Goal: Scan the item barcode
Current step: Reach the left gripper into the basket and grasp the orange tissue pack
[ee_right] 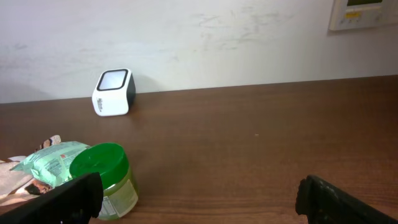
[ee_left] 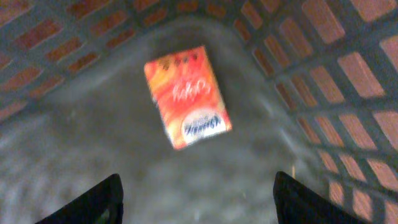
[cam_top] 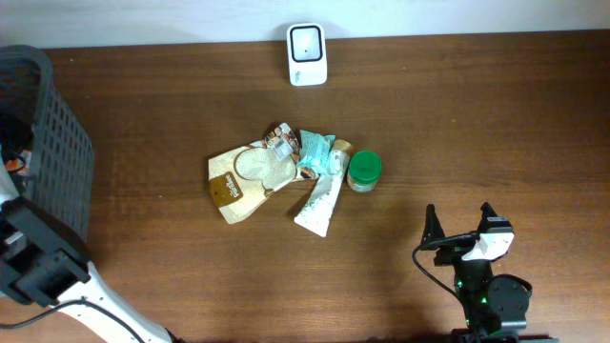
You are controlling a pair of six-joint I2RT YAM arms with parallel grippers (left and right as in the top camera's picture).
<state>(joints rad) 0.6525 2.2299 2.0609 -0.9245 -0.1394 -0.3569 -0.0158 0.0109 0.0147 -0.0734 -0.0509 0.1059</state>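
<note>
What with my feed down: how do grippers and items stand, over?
Left gripper open, empty, above orange packet in basket. Right gripper open, empty, near green-lidded jar. Nothing between item pile and scanner.

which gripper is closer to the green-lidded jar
Right. The right gripper is a short way from the green-lidded jar, on its right and nearer the robot. The left gripper is far to the jar's left, down in the dark basket.

Black right gripper [cam_top: 458, 211], small green light [cam_top: 460, 283]
</note>
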